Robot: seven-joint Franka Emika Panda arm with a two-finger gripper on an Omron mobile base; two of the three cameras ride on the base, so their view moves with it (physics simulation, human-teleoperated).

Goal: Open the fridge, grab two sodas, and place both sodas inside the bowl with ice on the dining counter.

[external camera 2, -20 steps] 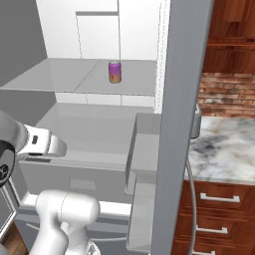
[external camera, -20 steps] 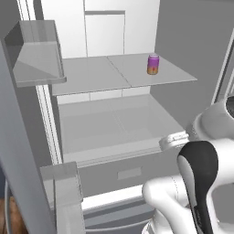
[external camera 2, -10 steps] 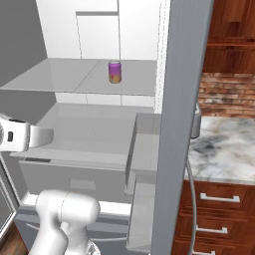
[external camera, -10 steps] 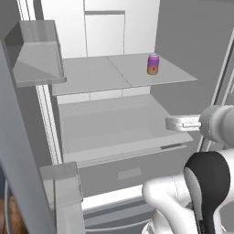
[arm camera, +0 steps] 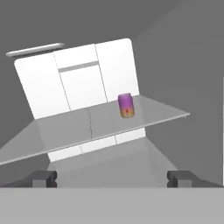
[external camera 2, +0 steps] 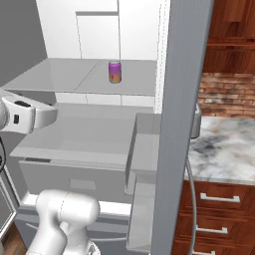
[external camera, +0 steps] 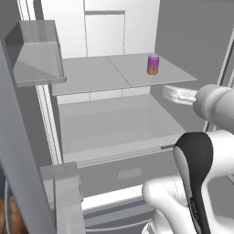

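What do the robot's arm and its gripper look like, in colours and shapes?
The arm has smooth, rounded glossy white segments, with a black band at one joint. The gripper ends in two small, dark grey, blocky fingertips. The hand body is white with small dark markings.

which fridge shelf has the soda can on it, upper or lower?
The upper grey shelf: the purple can with the orange base stands upright on its right half, nearer the front than the rear. The lower shelf beneath it carries no can.

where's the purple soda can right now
The purple soda can stands upright on the fridge's upper grey shelf, right half, nearer the front edge than the white back wall.
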